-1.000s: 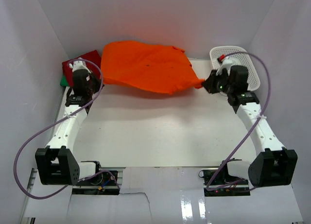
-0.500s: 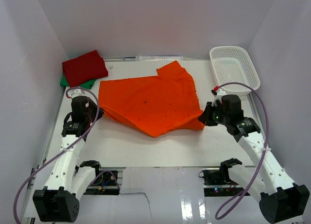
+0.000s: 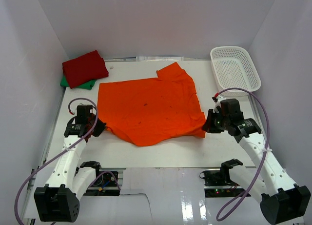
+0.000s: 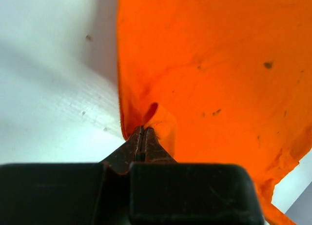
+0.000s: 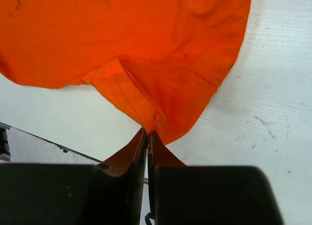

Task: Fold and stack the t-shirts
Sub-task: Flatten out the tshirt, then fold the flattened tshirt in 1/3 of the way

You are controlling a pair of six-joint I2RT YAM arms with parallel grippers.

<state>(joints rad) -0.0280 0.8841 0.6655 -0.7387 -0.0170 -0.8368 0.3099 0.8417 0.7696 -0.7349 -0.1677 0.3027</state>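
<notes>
The orange t-shirt lies spread on the white table. My left gripper is shut on its near left edge; the left wrist view shows the cloth pinched at the jaw tips. My right gripper is shut on its near right corner, where a folded hem meets the jaw tips. The deep red t-shirt lies folded at the far left, on top of the green t-shirt.
A white mesh basket stands at the far right of the table. White walls enclose the back and both sides. The table's near edge and arm bases are just below the shirt.
Both grippers pulled the orange shirt from hanging in the air at the back down and toward the near side; it now lies spread flat on the table.
</notes>
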